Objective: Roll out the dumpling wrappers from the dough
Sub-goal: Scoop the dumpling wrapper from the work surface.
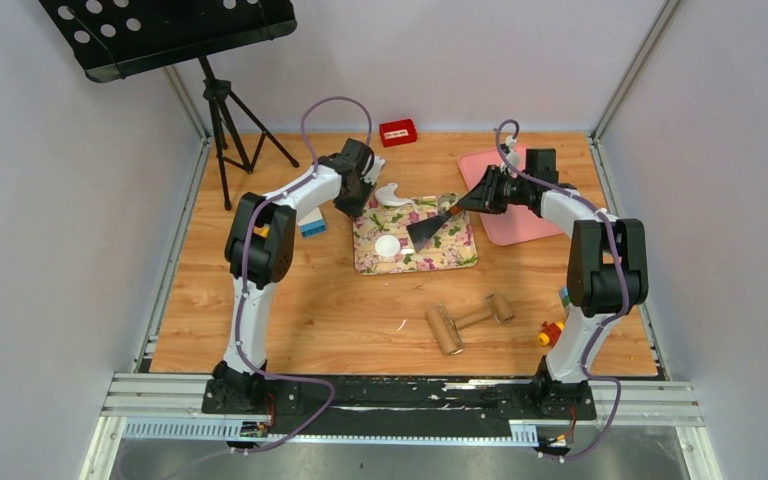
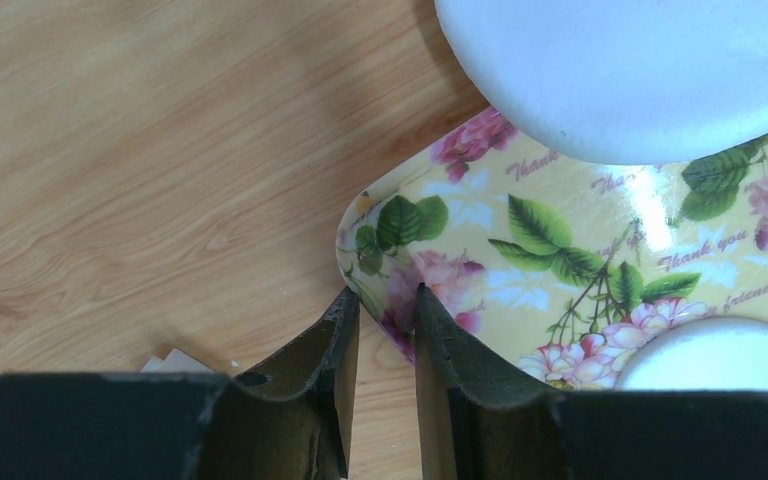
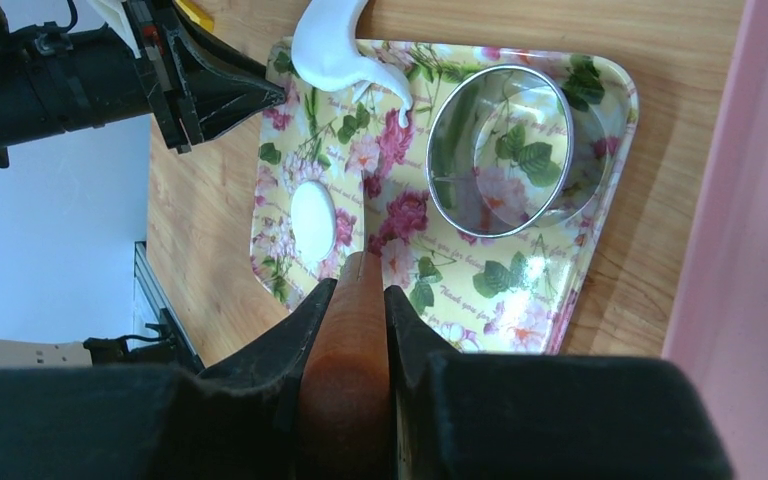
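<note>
R gripper (image 3: pixel 357 290) pinches scraper (image 1: pixel 426 230) handle; wrapper (image 1: pixel 388 245) lies just beside blade, toward L arm. L gripper (image 2: pixel 386 295) jaws near-together astride tray (image 2: pixel 346 236) corner rim; grip unconfirmed.

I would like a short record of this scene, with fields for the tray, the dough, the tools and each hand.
tray: floral, mid-table
wrapper: one round disc, on tray
dough scrap: irregular, tray's far left corner, partly past rim
ring cutter: on tray, far right corner
right hand: shut on scraper handle
left hand: nearly closed at tray's left rim; grip unclear
rolling pin: on table, nearer than tray
</note>
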Controlling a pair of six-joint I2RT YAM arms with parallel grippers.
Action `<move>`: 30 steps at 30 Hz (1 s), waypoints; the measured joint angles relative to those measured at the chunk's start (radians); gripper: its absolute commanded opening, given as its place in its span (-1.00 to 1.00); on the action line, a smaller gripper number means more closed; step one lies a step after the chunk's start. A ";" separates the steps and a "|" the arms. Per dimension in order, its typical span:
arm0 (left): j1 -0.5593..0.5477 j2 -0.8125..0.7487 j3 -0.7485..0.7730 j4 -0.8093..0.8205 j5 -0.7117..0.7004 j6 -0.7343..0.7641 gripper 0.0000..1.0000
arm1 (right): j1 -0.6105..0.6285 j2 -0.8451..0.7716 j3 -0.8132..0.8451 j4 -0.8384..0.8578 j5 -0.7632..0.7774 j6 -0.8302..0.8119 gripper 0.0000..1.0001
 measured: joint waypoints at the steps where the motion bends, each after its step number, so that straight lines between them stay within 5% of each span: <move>1: 0.000 0.000 -0.002 0.002 0.000 -0.001 -0.36 | 0.000 0.000 0.000 -0.002 0.003 0.007 -1.00; 30: -0.002 -0.029 -0.059 0.062 0.001 -0.022 -0.37 | 0.031 0.103 0.037 0.035 -0.077 0.076 -1.00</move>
